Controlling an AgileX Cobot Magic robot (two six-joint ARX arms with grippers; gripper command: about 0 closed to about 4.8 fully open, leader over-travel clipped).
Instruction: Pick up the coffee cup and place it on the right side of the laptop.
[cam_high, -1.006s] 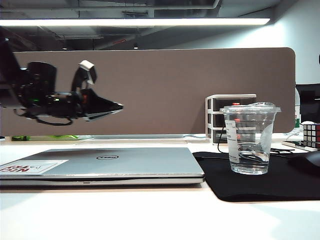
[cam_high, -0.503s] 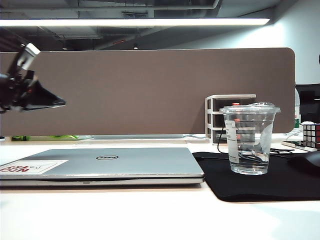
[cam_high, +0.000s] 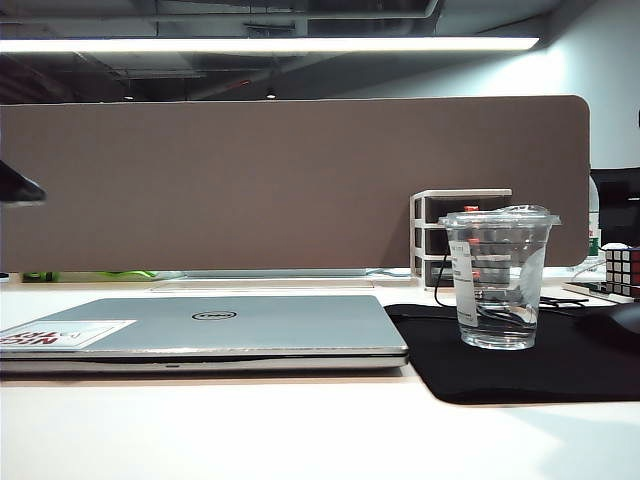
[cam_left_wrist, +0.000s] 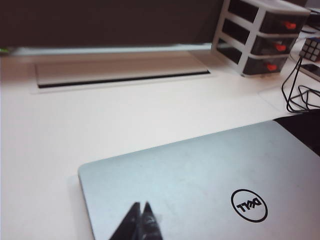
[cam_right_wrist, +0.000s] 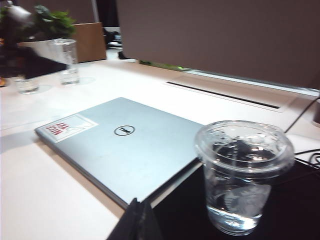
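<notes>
The coffee cup (cam_high: 497, 275), clear with a clear lid and some water inside, stands upright on a black mat (cam_high: 530, 375) just right of the closed silver Dell laptop (cam_high: 200, 330). Nothing holds it. My left gripper (cam_left_wrist: 140, 207) is shut and empty, hanging above the laptop (cam_left_wrist: 200, 175) lid; in the exterior view only its dark tip (cam_high: 18, 188) shows at the far left edge. My right gripper (cam_right_wrist: 139, 204) is shut and empty, held well above the table and apart from the cup (cam_right_wrist: 242, 175). It does not show in the exterior view.
A white drawer unit (cam_high: 440, 235) stands behind the cup by the brown partition (cam_high: 300, 180). A Rubik's cube (cam_high: 623, 270) and black cables (cam_left_wrist: 297, 90) lie at the right. Two other clear cups (cam_right_wrist: 65, 60) and a plant (cam_right_wrist: 50, 20) stand beyond the laptop.
My left arm has drawn back to the left, shut all the while, until only its tip remains in the exterior view. The cup and laptop have not moved.
</notes>
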